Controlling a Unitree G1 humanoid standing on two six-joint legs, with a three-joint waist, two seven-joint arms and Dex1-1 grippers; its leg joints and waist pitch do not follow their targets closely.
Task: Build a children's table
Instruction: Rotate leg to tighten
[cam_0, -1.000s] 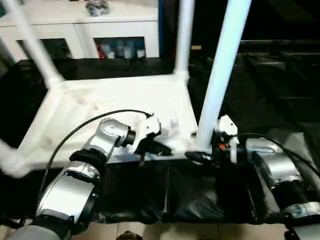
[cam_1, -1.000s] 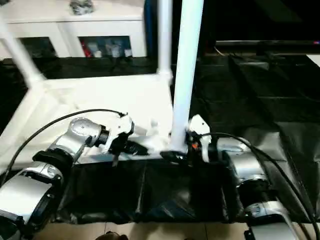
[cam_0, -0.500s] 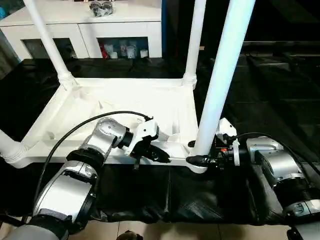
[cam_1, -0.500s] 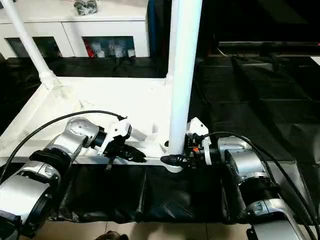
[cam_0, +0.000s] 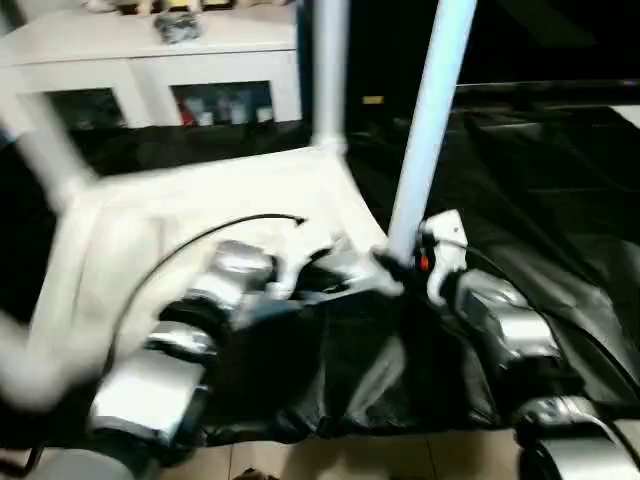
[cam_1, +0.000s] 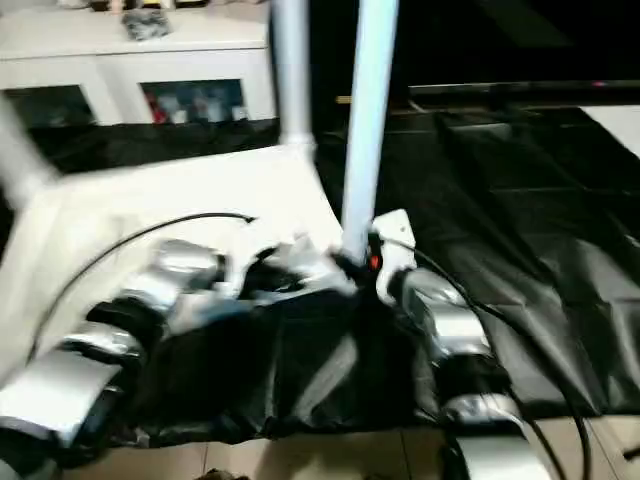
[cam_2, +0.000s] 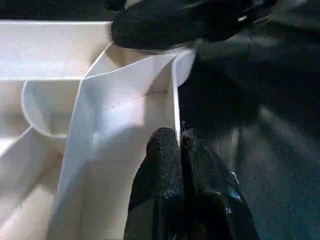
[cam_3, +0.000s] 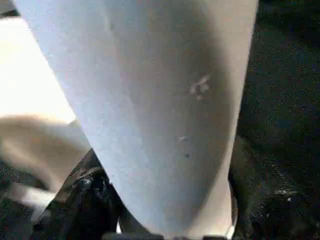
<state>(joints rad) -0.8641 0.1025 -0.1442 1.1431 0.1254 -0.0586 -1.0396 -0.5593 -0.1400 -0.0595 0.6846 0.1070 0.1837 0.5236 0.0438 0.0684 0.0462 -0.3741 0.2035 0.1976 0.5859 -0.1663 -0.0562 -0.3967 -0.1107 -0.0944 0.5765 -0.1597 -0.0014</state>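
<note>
With the right gripper (cam_0: 392, 262) clamped on the near leg (cam_0: 425, 130) and the left gripper (cam_2: 177, 145) pinched on the tabletop (cam_2: 125, 115) rim, both parts appear light, stiff and smooth.

Lighting: dim room, black cloth (cam_0: 560, 200) swallowing detail. Tabletop (cam_0: 200, 200) glares white. Head views motion-smeared throughout. Right wrist view: leg (cam_3: 150, 100) close, soft-focused. Left wrist view sharper, shadowed ribs.

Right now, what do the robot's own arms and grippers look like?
Both forearms are shiny silver cylinders with black bands. A thin black cable loops over the left one. White housings carry the grippers; the right gripper shows a small red mark. The left gripper has black, rounded, matte fingers.
</note>
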